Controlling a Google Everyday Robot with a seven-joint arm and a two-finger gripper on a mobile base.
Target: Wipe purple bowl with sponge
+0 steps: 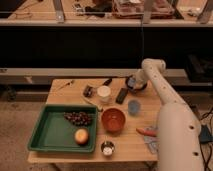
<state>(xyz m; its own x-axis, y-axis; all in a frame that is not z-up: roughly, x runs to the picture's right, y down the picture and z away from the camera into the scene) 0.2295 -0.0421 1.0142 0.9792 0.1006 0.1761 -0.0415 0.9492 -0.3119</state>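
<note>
The purple bowl [138, 87] sits at the back right of the wooden table [65, 91], mostly covered by my gripper. My gripper [132, 82] hangs at the end of the white arm [159, 90] and is down at the bowl's left rim, in or just over it. The blue sponge is in the bowl, between my gripper's fingers.
A blue cup [133, 107] and black flat object [121, 95] stand just in front of the bowl, and a white cup to its left. An orange bowl [113, 120], tiny metal bowl [107, 148], green tray [50, 131] with grapes and a fruit, and blue-grey cloth [151, 143] lie nearer.
</note>
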